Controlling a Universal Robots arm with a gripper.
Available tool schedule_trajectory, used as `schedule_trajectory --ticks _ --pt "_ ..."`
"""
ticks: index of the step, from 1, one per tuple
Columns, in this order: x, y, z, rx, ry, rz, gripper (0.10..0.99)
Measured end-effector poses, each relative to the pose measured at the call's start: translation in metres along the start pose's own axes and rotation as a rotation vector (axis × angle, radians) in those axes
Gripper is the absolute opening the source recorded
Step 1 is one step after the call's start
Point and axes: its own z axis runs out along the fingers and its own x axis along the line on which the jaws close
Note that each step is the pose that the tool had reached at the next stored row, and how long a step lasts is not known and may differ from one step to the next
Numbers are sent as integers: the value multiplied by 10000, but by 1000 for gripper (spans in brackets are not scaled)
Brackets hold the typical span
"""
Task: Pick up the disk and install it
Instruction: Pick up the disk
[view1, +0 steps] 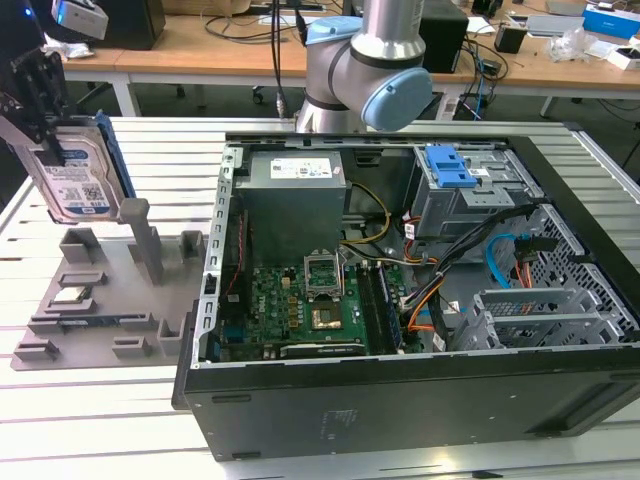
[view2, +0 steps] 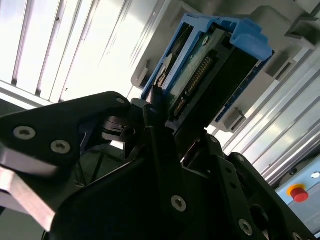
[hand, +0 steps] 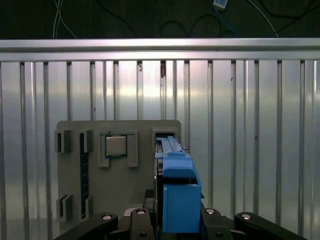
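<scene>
Currently the gripper (view1: 45, 125) is clamped on the disk (view1: 75, 175), holding it on edge just over the grey fixture tray (view1: 100, 310), well apart from the open PC case (view1: 400, 410). For this lift I'd want a firm grip, the disk vertical, and clearance from the tray's tall post (view1: 140, 235) before any sideways travel.

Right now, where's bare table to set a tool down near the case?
Free: table slats camera-side of the grey fixture tray, and slats behind it beside the case. Crowded: tray's posts, case's cabled interior, and where the gripper holds the disk.
</scene>
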Motion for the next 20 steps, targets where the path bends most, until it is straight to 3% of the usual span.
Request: schedule_trajectory --ticks 20 --pt "3 -4 -389 0 0 1 361"
